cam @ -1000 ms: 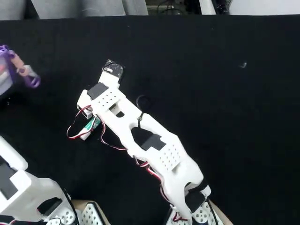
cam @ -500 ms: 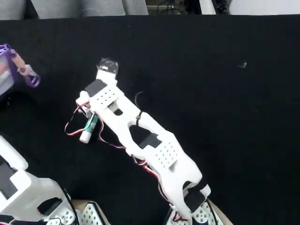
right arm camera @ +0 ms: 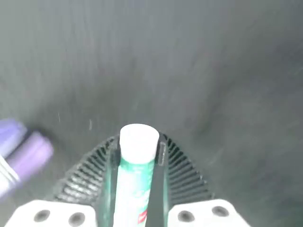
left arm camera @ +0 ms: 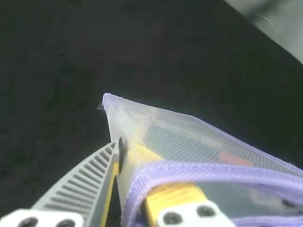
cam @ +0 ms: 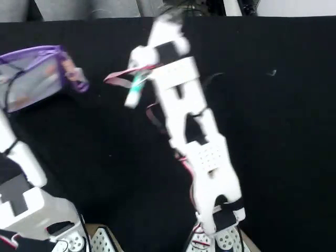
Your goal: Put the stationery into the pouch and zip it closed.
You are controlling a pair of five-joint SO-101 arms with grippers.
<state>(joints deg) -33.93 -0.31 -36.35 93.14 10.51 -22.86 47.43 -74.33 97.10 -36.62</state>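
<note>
Black tabletop: we see the right gripper pinching a glue stick near twelve o'clock, and the left gripper clamped on the purple pouch at ten o'clock. Loading is in hand, we judge; next, stick meets pouch mouth.

A matte black cloth is covering the bench and taking up nearly all of the high view, with soft, even light lying on it and giving no hard shadows. A small pale speck is sitting on the cloth towards the far right. Beyond the far edge, grey shapes are showing at the left, too cut off to identify, a dark tangle of cables is lying in the middle, and a white surface is showing at the right. At the near edge a tan board is peeking out.
</note>
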